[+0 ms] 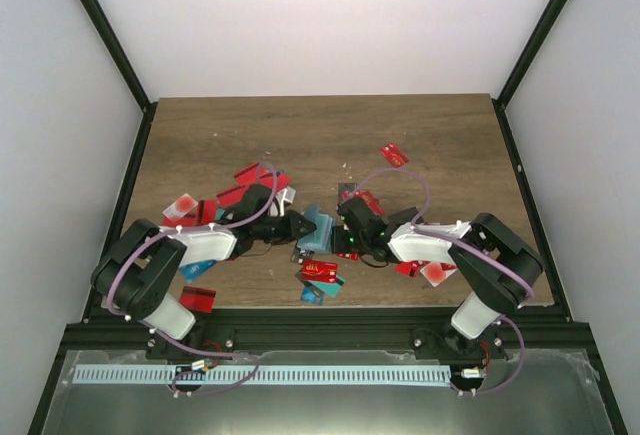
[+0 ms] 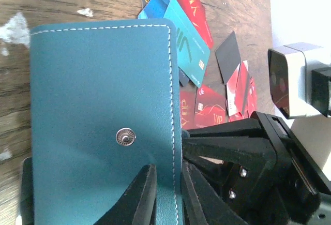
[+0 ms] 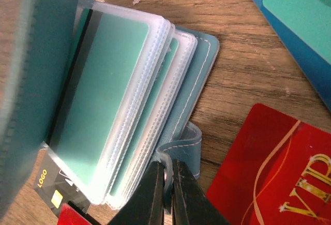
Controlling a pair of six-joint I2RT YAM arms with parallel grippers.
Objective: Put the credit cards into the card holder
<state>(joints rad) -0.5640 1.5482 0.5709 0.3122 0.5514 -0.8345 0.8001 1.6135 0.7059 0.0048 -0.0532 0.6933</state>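
A wooden table (image 1: 200,145) seen from above. Two robot arms reach inward from its near edge and meet at a teal card holder (image 1: 316,231) in the middle. Credit cards (image 1: 320,269), mostly red, lie scattered on every side of the card holder. Several are just beside it, and one lies well apart from it toward the far right.

The left gripper (image 2: 166,176) is closing on the stitched edge of the holder's outer cover, one finger on each face. The right gripper (image 3: 168,165) has its fingers pressed together on the holder's small strap (image 3: 181,145).

Only the left wrist view shows the outside of the cover and its round metal snap (image 2: 125,136). Only the right wrist view shows the inside: a fan of clear sleeves (image 3: 155,80), with a teal card (image 3: 103,95) filling the front one. The corner of a black card (image 3: 54,186) shows below the sleeves, on the table.

Likely risks: if the arms pull apart, the thin strap could slip from the right gripper and the sleeves could fall shut.
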